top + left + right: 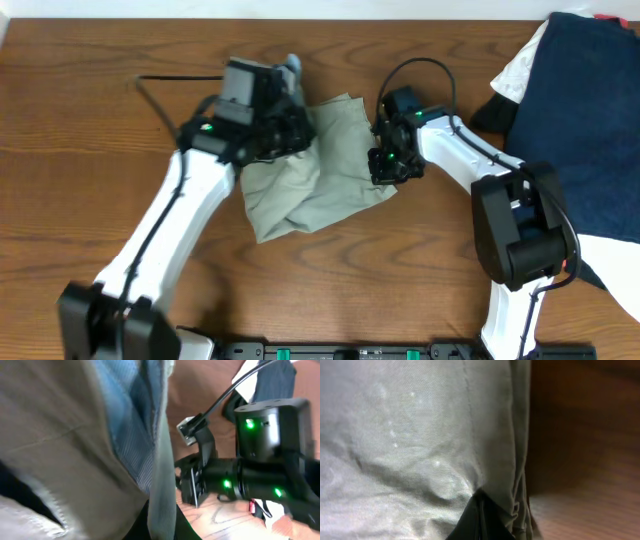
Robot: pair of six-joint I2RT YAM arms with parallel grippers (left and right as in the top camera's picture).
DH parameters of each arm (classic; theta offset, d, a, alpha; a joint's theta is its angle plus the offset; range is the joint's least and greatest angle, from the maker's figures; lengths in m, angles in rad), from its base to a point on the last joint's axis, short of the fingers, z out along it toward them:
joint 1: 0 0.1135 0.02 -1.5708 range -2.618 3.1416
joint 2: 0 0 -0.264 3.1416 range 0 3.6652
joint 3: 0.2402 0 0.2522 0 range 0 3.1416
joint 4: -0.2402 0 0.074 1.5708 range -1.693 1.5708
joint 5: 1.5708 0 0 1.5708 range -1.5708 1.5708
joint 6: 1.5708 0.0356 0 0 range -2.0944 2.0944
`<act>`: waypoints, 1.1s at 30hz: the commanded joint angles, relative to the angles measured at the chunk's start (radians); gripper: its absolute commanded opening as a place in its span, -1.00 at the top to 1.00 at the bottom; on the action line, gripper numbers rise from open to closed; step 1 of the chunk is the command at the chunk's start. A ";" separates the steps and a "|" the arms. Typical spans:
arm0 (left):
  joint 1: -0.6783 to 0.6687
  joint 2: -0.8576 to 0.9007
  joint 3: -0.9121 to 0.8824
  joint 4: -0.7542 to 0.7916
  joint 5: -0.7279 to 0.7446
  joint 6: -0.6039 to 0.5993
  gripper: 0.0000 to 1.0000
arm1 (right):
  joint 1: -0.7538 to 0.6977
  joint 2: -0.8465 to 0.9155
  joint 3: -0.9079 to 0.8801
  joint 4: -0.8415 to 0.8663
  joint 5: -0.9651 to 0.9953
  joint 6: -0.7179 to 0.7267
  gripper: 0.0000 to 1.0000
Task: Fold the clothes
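The khaki shorts (320, 185) lie crumpled at the table's middle, between my two grippers. My left gripper (285, 135) is at their upper left edge. In the left wrist view it (162, 525) is shut on a fold of the shorts (60, 450), whose pale blue striped lining (130, 435) shows. My right gripper (383, 160) is at their right edge. In the right wrist view it (481, 520) is shut on the hem of the shorts (410, 435), which fill most of that view.
A large navy garment (585, 120) lies at the far right over a white garment (515, 70). My left arm's black cable (170, 78) loops above the wooden table (80, 170) at the upper left. The right arm (265, 475) shows in the left wrist view.
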 commanded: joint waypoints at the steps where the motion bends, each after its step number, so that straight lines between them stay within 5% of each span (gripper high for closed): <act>1: -0.030 0.056 0.016 0.053 0.015 -0.062 0.88 | 0.015 0.061 -0.022 -0.020 -0.007 0.026 0.98; 5: -0.056 0.103 0.016 0.146 0.016 -0.073 0.84 | 0.012 0.061 -0.022 -0.041 -0.008 0.049 0.98; 11: -0.048 0.097 0.016 0.151 0.103 -0.078 0.36 | -0.042 0.038 0.016 -0.132 0.009 0.048 0.80; 17: 0.036 0.078 0.016 0.143 0.130 -0.043 0.35 | -0.166 -0.034 0.158 -0.257 0.024 0.048 0.74; 22: 0.134 0.080 0.016 0.143 0.011 -0.021 0.35 | -0.235 -0.113 0.291 -0.335 -0.071 0.015 0.76; 27: 0.162 0.115 0.015 0.144 -0.182 -0.006 0.35 | -0.194 -0.166 0.307 -0.294 -0.262 -0.099 0.79; 33: 0.163 0.221 0.015 0.193 -0.230 0.005 0.33 | -0.066 -0.123 0.276 -0.295 -0.214 -0.105 0.83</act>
